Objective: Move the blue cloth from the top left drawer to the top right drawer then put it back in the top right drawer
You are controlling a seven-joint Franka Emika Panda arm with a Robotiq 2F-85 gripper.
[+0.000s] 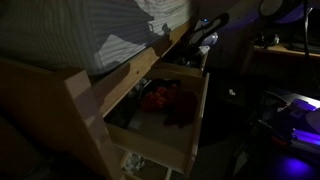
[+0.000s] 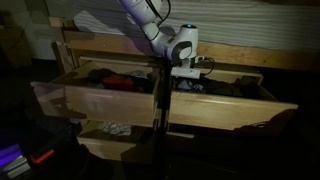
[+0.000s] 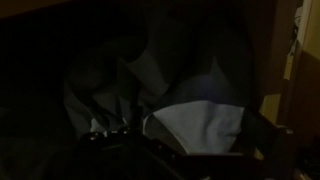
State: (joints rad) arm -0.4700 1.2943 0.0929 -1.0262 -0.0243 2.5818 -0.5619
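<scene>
The scene is very dark. In the wrist view a pale blue-grey cloth (image 3: 200,122) lies bunched in a drawer, right under the camera. My gripper (image 3: 185,150) shows only as dark finger shapes to either side of the cloth, spread apart with the cloth between them. In an exterior view the white arm reaches down and the gripper (image 2: 184,72) hangs over the top right drawer (image 2: 235,108), close to the centre divider. The top left drawer (image 2: 100,98) is open too and holds dark and red clothes (image 2: 118,80). The gripper is faint in an exterior view (image 1: 203,35).
Both top drawers are pulled out, and a lower left drawer (image 2: 105,140) with white items is open as well. A red garment (image 1: 156,97) and dark clothes lie in the near drawer. A wooden post (image 2: 158,110) divides the drawers. A blue-lit device (image 1: 298,112) stands nearby.
</scene>
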